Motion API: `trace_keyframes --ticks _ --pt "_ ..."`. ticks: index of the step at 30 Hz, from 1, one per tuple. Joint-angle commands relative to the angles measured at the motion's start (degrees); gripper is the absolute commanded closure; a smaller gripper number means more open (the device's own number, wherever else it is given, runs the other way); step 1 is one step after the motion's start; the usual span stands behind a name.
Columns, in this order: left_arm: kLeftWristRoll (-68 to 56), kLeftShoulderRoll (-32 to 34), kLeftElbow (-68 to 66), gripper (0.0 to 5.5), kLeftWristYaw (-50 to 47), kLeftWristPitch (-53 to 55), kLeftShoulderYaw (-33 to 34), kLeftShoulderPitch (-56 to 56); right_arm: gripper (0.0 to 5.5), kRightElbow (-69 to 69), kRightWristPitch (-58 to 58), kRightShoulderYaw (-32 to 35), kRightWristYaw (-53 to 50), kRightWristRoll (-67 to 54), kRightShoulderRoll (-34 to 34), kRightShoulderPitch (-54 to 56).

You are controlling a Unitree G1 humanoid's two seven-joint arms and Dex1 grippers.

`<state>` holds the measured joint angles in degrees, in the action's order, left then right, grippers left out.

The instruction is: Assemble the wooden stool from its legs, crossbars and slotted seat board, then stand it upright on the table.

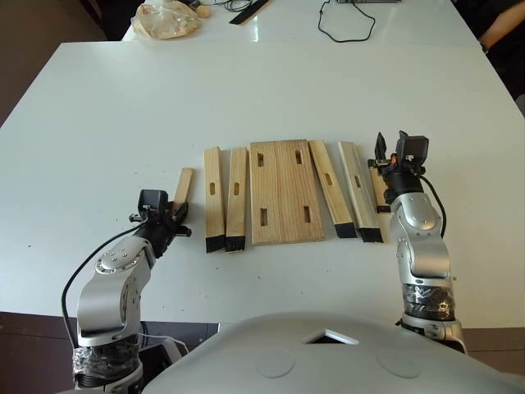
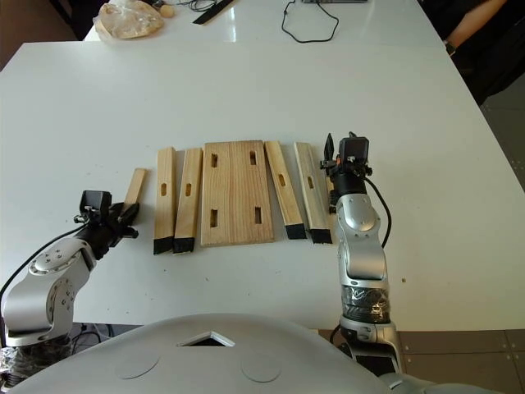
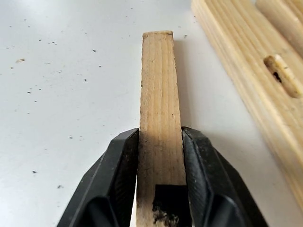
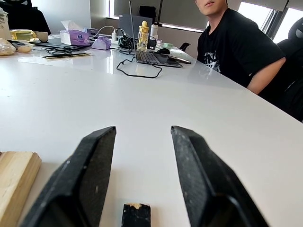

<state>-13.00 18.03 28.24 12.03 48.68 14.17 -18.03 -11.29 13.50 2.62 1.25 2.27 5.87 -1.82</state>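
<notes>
Left end effector, at the near left of the counter, is clenched on the sides of a short crossbar that lies flat with its free end pointing far. To the right lie two slotted legs side by side, then the slotted seat board at centre, then two more legs, all flat. Right end effector, released with its fingers spread, is at the far part of a second crossbar just right of the legs. A dark end of this crossbar shows between the fingers.
</notes>
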Motion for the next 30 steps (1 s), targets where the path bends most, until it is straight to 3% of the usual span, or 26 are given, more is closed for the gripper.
trace_keyframes --ticks 1,4,8,11,14,16,22,28,30 --pt "1.5 0.5 -0.9 4.19 -1.3 -5.1 1.6 3.5 3.34 0.1 0.6 3.3 1.5 -3.4 1.3 3.9" --pt "-3.2 0.1 4.5 4.19 1.5 -9.2 2.7 10.5 3.34 -1.6 0.2 6.6 5.0 -10.5 1.6 7.8" --pt "-9.6 2.9 8.2 4.19 5.8 -10.8 3.8 19.4 3.34 -6.5 8.3 8.7 16.6 -24.9 6.5 12.5" --pt "-27.0 1.9 13.0 4.19 10.5 -7.9 5.2 25.2 3.34 -12.8 21.0 9.6 28.6 -45.2 12.3 15.2" --pt "-47.1 1.4 12.8 4.19 13.1 -3.3 3.1 29.7 3.34 -15.1 26.4 11.3 36.4 -59.9 16.0 17.1" --pt "-53.9 2.2 11.4 4.19 15.5 -2.2 1.5 31.6 3.34 -14.1 30.4 10.8 41.0 -66.8 18.5 20.0" --pt "-55.8 9.2 8.2 4.19 25.5 -1.8 0.0 31.9 3.34 -11.5 35.5 7.7 46.2 -72.9 22.6 26.6" --pt "-50.5 10.6 7.2 4.19 30.7 -4.5 -6.5 29.9 3.34 -12.5 36.8 4.3 49.0 -73.1 23.4 26.4" --pt "-47.9 11.2 8.5 4.19 32.5 -6.2 -8.4 29.4 3.06 -12.3 35.6 2.6 49.8 -70.3 23.5 25.9"
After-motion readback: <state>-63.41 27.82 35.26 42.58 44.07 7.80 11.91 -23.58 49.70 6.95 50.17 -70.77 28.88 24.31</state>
